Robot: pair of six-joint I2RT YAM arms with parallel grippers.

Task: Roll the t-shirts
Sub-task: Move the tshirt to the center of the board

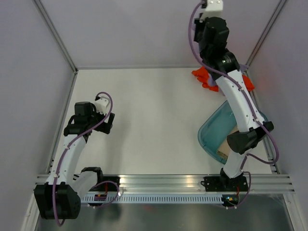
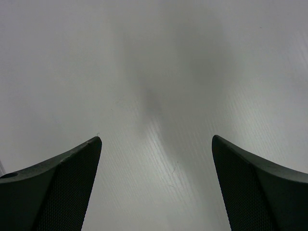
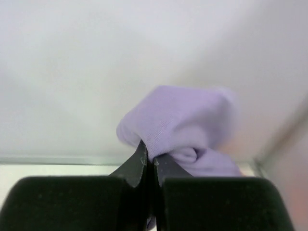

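Surface (image 2: pixel 154 72) lies under the left fingers (image 2: pixel 72 183), which gape wide and hold nothing. Farther right, a teal tub (image 1: pixel 208 137) holds the tan shirt (image 1: pixel 225 147). Beyond it, the orange-red shirt (image 1: pixel 202 76) lies crumpled on the surface near the far-right corner, partly behind the right arm. Farthest, the right fingers (image 3: pixel 137 166) pinch tight on bunched lavender shirt (image 3: pixel 178 115), held up before the far wall.

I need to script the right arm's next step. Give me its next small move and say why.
Probably bring the lavender shirt down onto the bare middle of the table, so it can be spread for rolling. The right gripper is shut on a bunch of it, held up off the table, and the left gripper hangs open over bare table, free to help.
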